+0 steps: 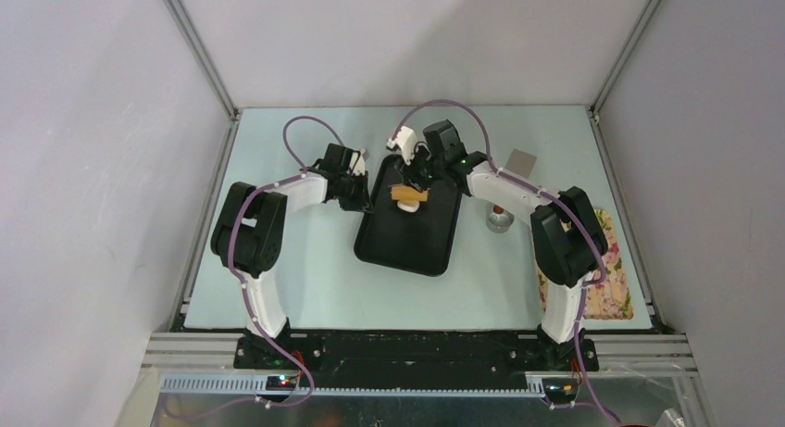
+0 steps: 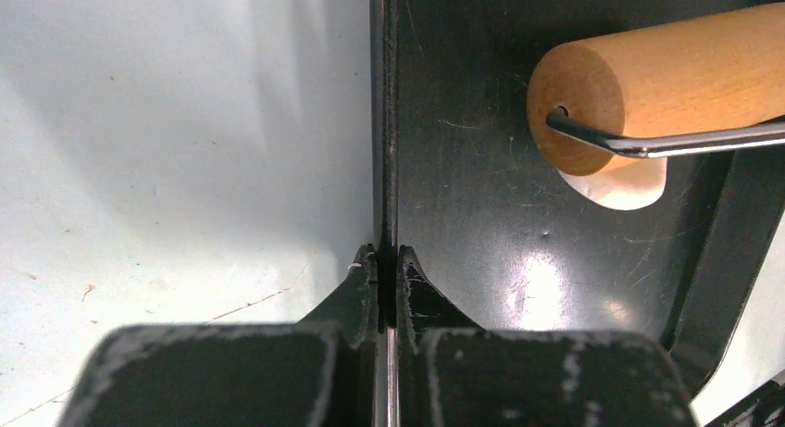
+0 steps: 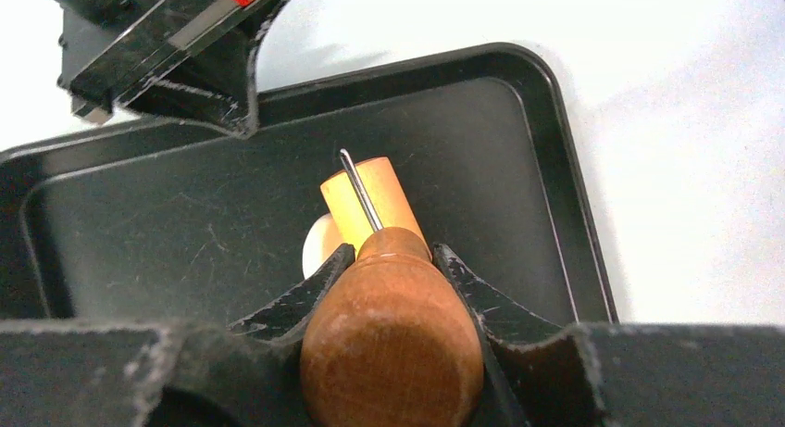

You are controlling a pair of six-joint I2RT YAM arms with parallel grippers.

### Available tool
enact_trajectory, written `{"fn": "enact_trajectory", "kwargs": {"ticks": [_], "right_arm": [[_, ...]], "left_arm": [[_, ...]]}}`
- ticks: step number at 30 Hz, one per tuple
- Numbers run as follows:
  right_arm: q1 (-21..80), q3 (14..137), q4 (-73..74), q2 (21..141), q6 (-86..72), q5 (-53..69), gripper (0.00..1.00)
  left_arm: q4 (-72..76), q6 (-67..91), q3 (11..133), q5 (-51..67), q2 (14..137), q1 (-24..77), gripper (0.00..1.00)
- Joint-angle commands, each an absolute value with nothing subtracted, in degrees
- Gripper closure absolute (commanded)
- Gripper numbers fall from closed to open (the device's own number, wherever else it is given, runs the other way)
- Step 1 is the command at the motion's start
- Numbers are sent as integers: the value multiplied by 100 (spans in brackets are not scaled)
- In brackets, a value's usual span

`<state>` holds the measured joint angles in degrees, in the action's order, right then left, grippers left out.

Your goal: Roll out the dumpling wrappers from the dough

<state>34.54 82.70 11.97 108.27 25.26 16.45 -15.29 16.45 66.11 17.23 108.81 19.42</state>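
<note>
A black tray (image 1: 435, 251) lies mid-table. On it a small white dough (image 2: 622, 184) lies flattened under the pale wooden drum of a rolling pin (image 2: 666, 84). My right gripper (image 3: 393, 251) is shut on the rolling pin's brown wooden handle (image 3: 393, 353), with the drum (image 3: 370, 200) pointing away over the dough (image 3: 317, 246). My left gripper (image 2: 387, 260) is shut on the tray's left rim (image 2: 381, 121), one finger outside and one inside. From above, the left gripper (image 1: 364, 194) sits at the tray's upper left edge and the right gripper (image 1: 415, 179) over the rolling pin (image 1: 407, 196).
A round steel cup (image 1: 499, 219) stands right of the tray, under the right arm. A floral cloth (image 1: 613, 281) lies at the table's right edge. A grey square (image 1: 524, 160) lies toward the back. Walls enclose the table.
</note>
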Motion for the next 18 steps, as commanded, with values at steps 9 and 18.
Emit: {"fn": "enact_trajectory", "kwargs": {"ticks": [9, 18], "right_arm": [[3590, 7145, 1110, 10356, 3841, 2458, 100], [3612, 6486, 1092, 10017, 3894, 2762, 100]], "left_arm": [[-2112, 1465, 6389, 1918, 11177, 1981, 100], [-2117, 1501, 6390, 1922, 11189, 1941, 100]]}}
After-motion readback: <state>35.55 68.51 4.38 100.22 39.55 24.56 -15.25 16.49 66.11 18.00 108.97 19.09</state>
